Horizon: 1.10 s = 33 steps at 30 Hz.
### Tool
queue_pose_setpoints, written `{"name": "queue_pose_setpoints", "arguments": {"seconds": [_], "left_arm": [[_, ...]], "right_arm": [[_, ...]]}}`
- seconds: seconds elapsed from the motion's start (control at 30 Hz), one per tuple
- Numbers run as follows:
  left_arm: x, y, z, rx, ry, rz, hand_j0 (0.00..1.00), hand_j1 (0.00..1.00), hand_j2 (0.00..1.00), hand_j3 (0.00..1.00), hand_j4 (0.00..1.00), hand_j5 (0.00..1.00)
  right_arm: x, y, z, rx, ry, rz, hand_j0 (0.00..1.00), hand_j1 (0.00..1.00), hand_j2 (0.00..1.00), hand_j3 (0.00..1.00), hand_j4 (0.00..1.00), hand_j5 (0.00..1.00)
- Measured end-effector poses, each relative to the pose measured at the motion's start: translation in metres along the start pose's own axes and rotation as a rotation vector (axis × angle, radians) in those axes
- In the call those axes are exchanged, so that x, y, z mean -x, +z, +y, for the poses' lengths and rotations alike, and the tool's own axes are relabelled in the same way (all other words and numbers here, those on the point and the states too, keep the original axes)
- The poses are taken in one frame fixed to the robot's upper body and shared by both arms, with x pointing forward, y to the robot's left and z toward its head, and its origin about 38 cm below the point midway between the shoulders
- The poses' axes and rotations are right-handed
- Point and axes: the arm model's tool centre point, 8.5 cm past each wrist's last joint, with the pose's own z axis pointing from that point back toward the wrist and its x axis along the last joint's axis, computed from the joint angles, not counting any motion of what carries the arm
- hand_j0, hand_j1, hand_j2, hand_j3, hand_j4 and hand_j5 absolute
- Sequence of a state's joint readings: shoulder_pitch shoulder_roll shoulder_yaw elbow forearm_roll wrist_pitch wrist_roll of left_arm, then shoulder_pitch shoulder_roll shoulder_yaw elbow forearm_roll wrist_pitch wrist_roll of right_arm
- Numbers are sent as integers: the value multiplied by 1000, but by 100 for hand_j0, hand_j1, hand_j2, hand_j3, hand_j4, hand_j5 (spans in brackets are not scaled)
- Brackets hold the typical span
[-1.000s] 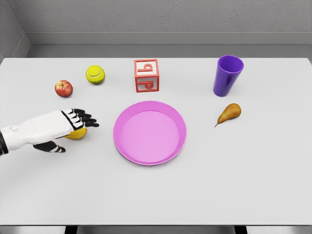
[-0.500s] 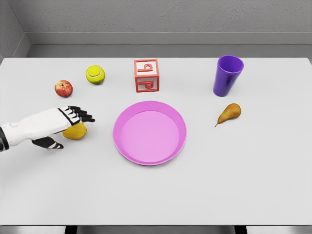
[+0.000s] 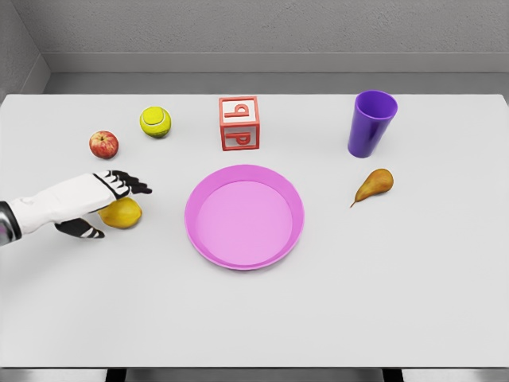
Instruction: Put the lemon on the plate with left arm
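1. Compared with a second ago, the left hand [image 3: 102,199] has drawn back leftward, uncovering more of the lemon [image 3: 122,213].
2. Its fingers are spread over the lemon, thumb below, gripping nothing.
3. The lemon lies on the desk [image 3: 254,318], left of the pink plate [image 3: 244,216], bare surface between them.

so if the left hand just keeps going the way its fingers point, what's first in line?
The left hand points right and slightly away, above the lemon. That line looks free until roughly the far rim of the plate or the block; depth is unclear, so it may pass between them.
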<state>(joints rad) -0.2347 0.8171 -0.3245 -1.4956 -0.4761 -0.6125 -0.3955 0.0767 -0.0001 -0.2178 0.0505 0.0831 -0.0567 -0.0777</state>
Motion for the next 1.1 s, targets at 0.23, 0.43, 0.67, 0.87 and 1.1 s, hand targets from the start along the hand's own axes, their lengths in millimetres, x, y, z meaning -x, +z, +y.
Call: {"name": "queue_pose_setpoints", "arguments": {"seconds": [0.23, 0.43, 0.67, 0.87, 1.1], "left_arm": [[-5, -13, -5, 37, -35, -15, 80, 80, 80, 80, 80, 80], [-6, -14, -8, 53, -42, -15, 58, 58, 58, 58, 58, 58], [-6, -13, -8, 55, -42, -15, 47, 47, 47, 47, 47, 47], [-5, -12, -1, 42, -51, -16, 47, 47, 47, 47, 47, 47], [-7, -14, 28, -16, -88, -27, 48, 48, 48, 48, 48, 48]], "right_arm": [[0, 0, 0, 0, 0, 0, 100, 100, 100, 100, 100, 100], [0, 0, 0, 0, 0, 0, 100, 100, 100, 100, 100, 100], [0, 0, 0, 0, 0, 0, 100, 100, 100, 100, 100, 100], [0, 0, 0, 0, 0, 0, 100, 100, 100, 100, 100, 100], [0, 0, 0, 0, 0, 0, 100, 100, 100, 100, 100, 100]]}}
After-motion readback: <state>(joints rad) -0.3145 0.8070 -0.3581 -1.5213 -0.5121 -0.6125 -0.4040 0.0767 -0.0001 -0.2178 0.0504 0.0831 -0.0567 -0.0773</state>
